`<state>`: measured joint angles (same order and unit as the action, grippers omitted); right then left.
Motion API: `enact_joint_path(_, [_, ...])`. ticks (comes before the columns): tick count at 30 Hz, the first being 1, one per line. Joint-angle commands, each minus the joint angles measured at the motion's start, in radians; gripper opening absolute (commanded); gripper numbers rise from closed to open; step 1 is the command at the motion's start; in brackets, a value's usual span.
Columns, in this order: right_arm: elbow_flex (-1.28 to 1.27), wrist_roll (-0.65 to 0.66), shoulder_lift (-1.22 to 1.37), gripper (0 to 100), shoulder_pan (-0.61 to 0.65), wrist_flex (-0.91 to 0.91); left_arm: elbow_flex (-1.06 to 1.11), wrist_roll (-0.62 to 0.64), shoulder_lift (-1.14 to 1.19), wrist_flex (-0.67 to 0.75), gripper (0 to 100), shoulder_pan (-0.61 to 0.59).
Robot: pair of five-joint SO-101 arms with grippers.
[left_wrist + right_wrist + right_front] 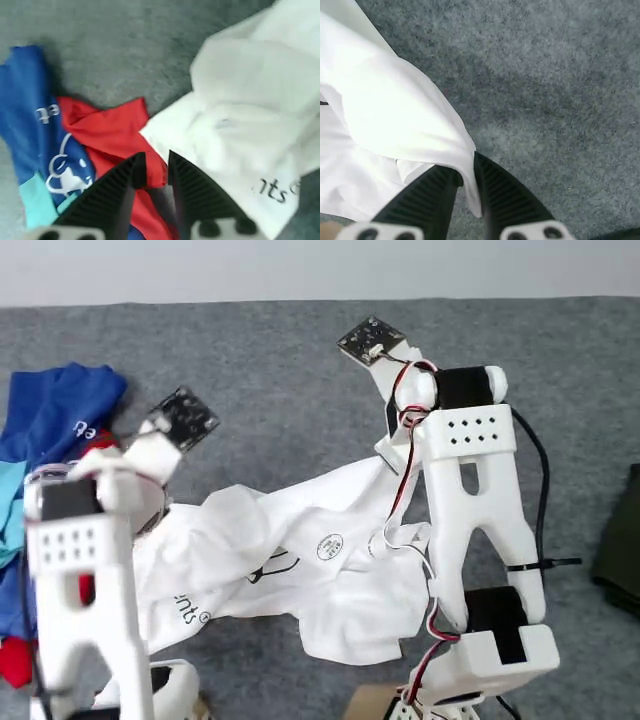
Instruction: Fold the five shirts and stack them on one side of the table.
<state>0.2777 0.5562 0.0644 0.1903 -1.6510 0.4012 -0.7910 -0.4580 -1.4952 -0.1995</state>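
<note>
A crumpled white shirt (290, 560) with dark print lies across the middle of the grey table (270, 370). My right gripper (467, 167) is shut on a fold of the white shirt (385, 115) at its far right corner, and the cloth hangs down between the fingers. My left gripper (152, 157) hovers over a red shirt (110, 130), just beside the edge of the white shirt (250, 100). Its fingers are almost together with nothing between them. A blue shirt (55, 410) and a teal one (10, 500) are heaped at the left.
A dark shirt (620, 540) lies at the right edge of the table. More of the red shirt (12, 660) shows at the front left. Bare grey table stretches along the back. Both arm bases stand at the front edge.
</note>
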Motion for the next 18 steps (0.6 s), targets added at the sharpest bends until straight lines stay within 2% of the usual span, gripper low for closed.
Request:
enact_joint_path(1, [0.052,-0.011,-0.051,0.8,-0.012,-0.010,-0.105,-0.106,0.127,-0.087,9,0.051])
enact_joint_path(4, [0.052,-0.011,-0.051,0.8,-0.013,-0.010,-0.113,-0.241,0.212,-0.135,10,0.081])
enact_joint_path(8, [0.052,-0.011,-0.051,0.8,-0.013,-0.012,-0.116,-0.362,0.293,-0.143,19,0.077])
enact_joint_path(18, [0.052,-0.011,-0.051,0.8,-0.013,-0.012,-0.251,-0.448,0.516,-0.086,22,0.049])
